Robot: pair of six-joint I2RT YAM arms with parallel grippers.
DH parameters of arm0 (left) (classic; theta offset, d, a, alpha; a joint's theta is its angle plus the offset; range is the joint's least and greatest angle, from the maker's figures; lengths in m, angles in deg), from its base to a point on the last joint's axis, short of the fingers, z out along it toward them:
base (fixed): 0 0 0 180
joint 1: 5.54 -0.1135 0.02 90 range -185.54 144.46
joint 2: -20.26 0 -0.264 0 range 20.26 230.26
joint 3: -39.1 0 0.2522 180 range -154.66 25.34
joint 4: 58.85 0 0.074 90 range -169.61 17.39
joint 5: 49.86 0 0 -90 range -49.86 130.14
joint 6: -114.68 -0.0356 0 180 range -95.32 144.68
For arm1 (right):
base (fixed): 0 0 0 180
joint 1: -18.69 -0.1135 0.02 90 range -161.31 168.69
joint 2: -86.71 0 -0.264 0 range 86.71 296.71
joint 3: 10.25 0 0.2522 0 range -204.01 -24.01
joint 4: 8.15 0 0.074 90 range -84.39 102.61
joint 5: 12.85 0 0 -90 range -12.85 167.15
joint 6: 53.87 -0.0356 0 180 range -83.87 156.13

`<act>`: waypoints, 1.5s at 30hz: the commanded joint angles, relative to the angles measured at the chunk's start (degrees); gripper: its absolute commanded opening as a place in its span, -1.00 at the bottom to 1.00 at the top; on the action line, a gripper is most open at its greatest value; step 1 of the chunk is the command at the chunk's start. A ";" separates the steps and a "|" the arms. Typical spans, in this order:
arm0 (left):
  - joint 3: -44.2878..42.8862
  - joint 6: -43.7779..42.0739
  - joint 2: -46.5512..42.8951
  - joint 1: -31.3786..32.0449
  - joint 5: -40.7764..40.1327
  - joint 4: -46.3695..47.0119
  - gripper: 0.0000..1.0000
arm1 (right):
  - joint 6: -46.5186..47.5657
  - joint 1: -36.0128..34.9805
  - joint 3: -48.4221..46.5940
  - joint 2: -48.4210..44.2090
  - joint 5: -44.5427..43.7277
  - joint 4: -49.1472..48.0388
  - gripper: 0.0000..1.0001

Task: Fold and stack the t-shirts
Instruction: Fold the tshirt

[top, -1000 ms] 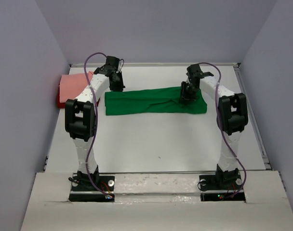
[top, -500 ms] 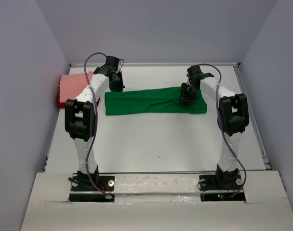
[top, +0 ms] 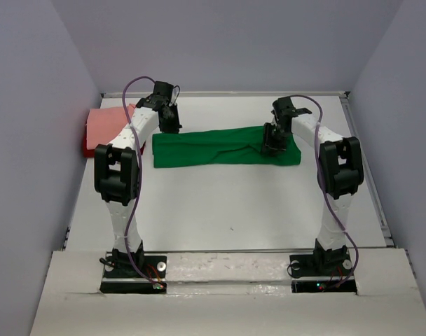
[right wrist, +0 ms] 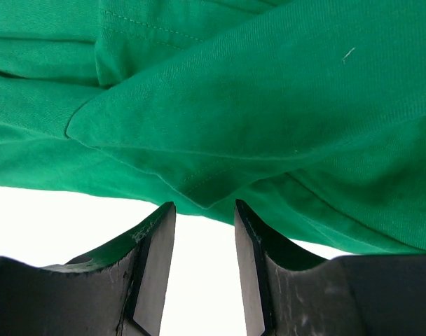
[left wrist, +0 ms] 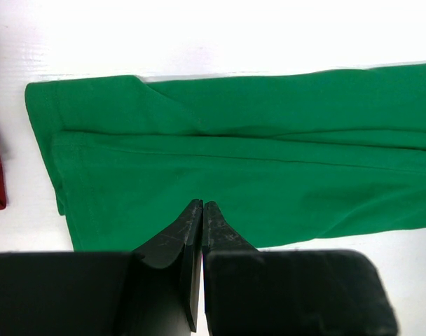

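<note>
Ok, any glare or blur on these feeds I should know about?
Left wrist: table blown out white, green t-shirt sharp. Right wrist: same white washout beside the cloth, weave crisp. Top external: even light, faint shadows, no glare.

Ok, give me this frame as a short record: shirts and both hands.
green t-shirt: folded into a long strip, lying flat
pink t-shirt: folded, far left, on the dark red t-shirt
left hand: shut, holding nothing, over the strip's left end
right hand: open, holding nothing, at the strip's right end
</note>
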 commanded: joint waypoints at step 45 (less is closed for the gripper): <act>1.86 -0.11 -3.67 1.31 1.96 0.65 -0.69 | 5.94 -1.82 -27.04 2.54 -1.04 5.36 -1.00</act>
